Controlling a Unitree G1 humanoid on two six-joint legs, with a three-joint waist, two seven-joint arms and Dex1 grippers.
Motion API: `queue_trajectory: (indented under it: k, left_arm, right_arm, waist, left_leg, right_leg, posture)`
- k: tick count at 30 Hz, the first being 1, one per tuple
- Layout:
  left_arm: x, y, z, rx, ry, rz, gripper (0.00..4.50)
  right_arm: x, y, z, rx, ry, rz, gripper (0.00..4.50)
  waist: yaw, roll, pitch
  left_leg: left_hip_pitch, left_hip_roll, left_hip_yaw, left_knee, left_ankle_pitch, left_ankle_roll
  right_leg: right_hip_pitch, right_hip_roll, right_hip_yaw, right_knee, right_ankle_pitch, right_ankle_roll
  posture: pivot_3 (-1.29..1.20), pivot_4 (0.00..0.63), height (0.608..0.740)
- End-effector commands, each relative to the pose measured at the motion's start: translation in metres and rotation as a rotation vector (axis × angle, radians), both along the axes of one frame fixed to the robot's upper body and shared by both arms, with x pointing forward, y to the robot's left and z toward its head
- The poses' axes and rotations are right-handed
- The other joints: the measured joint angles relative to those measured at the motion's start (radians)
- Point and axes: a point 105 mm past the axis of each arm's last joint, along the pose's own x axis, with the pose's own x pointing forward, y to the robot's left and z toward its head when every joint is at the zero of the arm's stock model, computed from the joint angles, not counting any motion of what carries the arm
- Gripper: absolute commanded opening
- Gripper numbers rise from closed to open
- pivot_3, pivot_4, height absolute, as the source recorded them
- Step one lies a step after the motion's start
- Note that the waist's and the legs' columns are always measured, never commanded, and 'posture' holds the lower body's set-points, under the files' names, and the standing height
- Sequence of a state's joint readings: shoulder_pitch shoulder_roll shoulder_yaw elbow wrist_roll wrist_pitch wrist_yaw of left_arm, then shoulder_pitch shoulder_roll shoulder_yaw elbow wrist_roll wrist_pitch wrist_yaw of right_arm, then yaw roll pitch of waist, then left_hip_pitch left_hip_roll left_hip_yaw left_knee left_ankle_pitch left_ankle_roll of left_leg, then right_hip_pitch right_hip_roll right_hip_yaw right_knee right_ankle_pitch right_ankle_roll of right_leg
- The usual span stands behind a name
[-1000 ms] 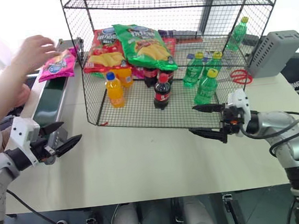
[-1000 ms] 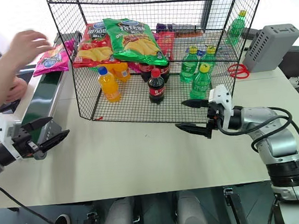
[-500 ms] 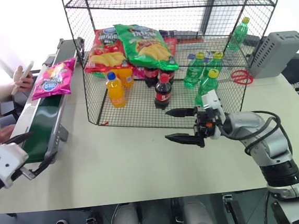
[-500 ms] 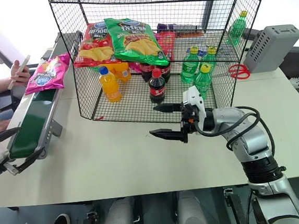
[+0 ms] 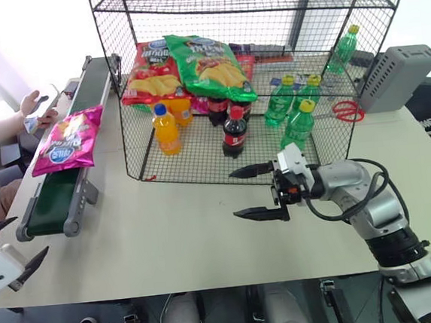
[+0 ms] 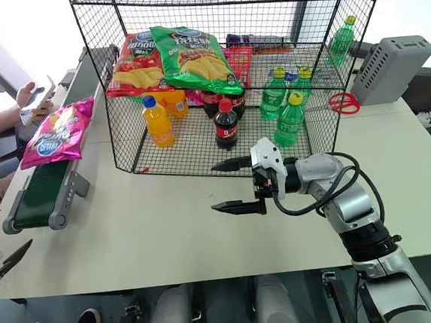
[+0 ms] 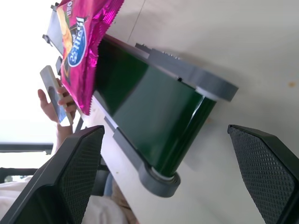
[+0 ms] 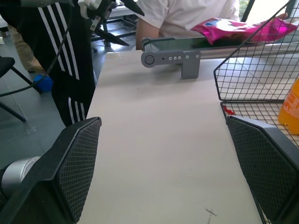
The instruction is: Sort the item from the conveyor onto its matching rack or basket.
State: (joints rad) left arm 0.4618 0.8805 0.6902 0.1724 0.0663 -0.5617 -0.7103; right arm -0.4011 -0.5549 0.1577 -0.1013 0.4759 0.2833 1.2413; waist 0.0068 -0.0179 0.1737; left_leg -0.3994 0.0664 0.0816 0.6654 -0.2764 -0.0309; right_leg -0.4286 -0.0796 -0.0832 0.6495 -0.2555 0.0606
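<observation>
Presently the magenta chip bag (image 5: 66, 140) lies at 1 o'clock from the nearer, spread left gripper (image 5: 13, 251), lengthwise along the conveyor (image 5: 52, 207).

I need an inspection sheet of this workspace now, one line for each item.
Surface: beige table, bare in front.
Job's things: pink chip bag lies on the conveyor; black wire rack stands beside it.
Clutter: red and green chip bags, bottles in the rack; grey box, red scissors.
Grippers: left gripper open, right gripper open, both hold nothing.
Cables: black cables along the right arm.
Surroundings: a person's hand holds a phone.
</observation>
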Motion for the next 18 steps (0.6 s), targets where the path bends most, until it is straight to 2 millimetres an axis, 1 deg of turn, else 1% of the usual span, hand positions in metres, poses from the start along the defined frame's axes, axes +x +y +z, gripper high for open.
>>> queue_trajectory:
  k: [1, 5, 18]
  left_arm:
    - [0.001, 0.008, 0.011, 0.052, -0.042, 0.012, 4.50]
    - [0.005, 0.010, 0.010, 0.058, -0.045, 0.008, 4.50]
    - [0.017, 0.000, 0.006, 0.055, -0.048, -0.028, 4.50]
  right_arm:
    - [0.000, 0.001, 0.009, 0.021, -0.047, 0.002, 4.46]
    - [0.001, 0.001, 0.010, 0.024, -0.060, -0.009, 4.46]
    - [0.003, -0.002, 0.009, 0.009, -0.070, -0.032, 4.46]
  waist:
    - [-0.001, 0.000, 0.000]
    - [-0.003, 0.000, 0.000]
    - [-0.004, 0.000, 0.000]
  left_leg:
    - [0.000, 0.000, 0.000, 0.000, 0.000, 0.000]
    - [0.000, 0.000, 0.000, 0.000, 0.000, 0.000]
    - [0.000, 0.000, 0.000, 0.000, 0.000, 0.000]
  right_leg:
    - [0.000, 0.000, 0.000, 0.000, 0.000, 0.000]
    - [0.000, 0.000, 0.000, 0.000, 0.000, 0.000]
    - [0.000, 0.000, 0.000, 0.000, 0.000, 0.000]
  posture:
    - [0.00, 0.150, 0.740]
    - [0.00, 0.150, 0.740]
    - [0.00, 0.150, 0.740]
